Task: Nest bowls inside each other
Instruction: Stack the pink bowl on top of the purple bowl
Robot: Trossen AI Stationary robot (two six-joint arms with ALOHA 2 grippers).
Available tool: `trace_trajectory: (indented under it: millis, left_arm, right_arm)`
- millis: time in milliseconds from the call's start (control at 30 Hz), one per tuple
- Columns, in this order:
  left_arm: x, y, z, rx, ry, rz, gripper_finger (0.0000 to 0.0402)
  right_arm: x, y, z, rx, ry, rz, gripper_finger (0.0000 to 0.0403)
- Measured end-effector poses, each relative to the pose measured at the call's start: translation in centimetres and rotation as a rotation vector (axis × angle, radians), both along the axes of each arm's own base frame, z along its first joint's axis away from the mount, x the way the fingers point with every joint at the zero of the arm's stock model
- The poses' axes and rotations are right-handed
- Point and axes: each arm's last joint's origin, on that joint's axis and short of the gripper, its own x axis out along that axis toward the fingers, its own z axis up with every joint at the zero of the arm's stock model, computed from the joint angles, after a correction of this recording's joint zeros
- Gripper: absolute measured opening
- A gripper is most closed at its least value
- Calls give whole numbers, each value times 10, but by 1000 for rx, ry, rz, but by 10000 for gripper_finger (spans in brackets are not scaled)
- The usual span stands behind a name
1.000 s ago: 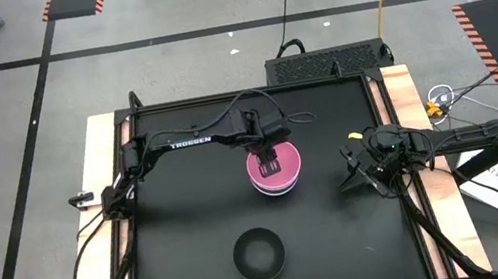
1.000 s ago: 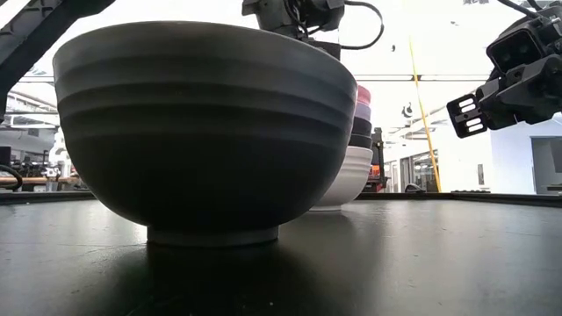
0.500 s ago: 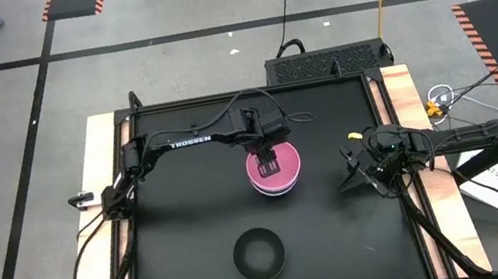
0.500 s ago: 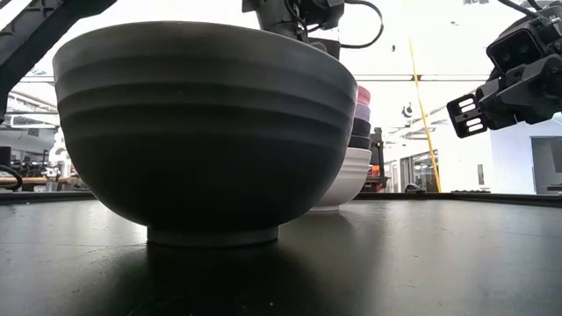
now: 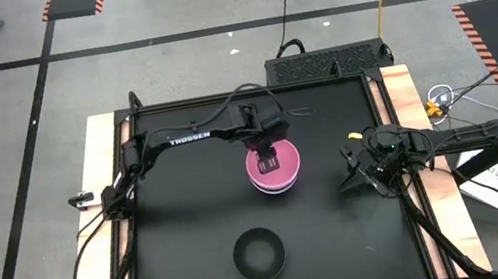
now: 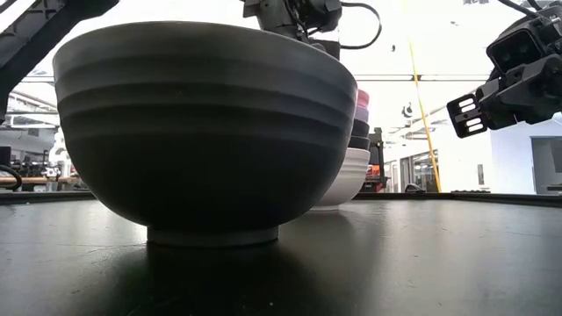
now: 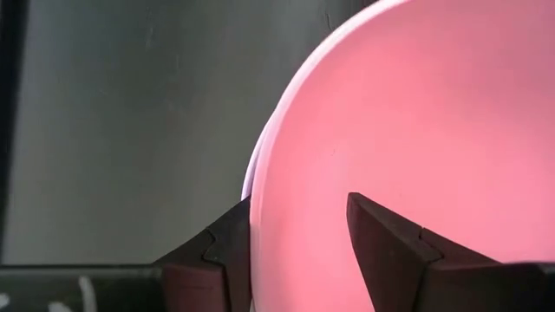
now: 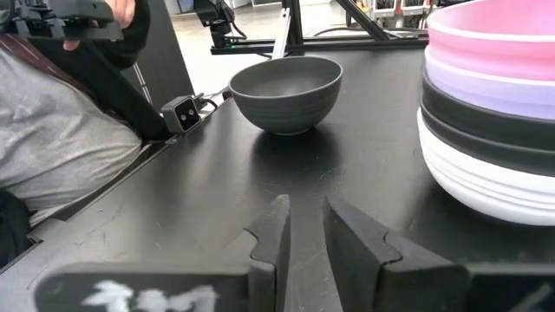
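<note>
Five nested bowls (image 5: 275, 168), pink bowl (image 7: 416, 130) uppermost, sat under the left gripper (image 5: 269, 161), its parted fingers straddling the pink rim. One black bowl (image 5: 258, 255) stood apart; right gripper (image 5: 353, 172) idled nearby, slightly open.

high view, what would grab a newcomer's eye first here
The pink bowl topping the nested stack at the table's middle, with the left end effector straddling its rim. Next, the lone black bowl toward the near edge, apart from the stack. The right end effector waits by the right edge.
</note>
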Motion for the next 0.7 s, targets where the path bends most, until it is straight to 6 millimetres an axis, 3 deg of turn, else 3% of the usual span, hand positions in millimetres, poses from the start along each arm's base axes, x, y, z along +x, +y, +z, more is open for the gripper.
trace_trajectory:
  millis: [333, 700]
  left_arm:
    - [-1, 18, -4, -10, -36, 14, 175]
    - [-4, 34, -24, -83, -48, 0, 175]
  right_arm:
    - [0, 0, 0, -1, 0, 0, 61]
    - [0, 0, 0, -3, -2, 1, 61]
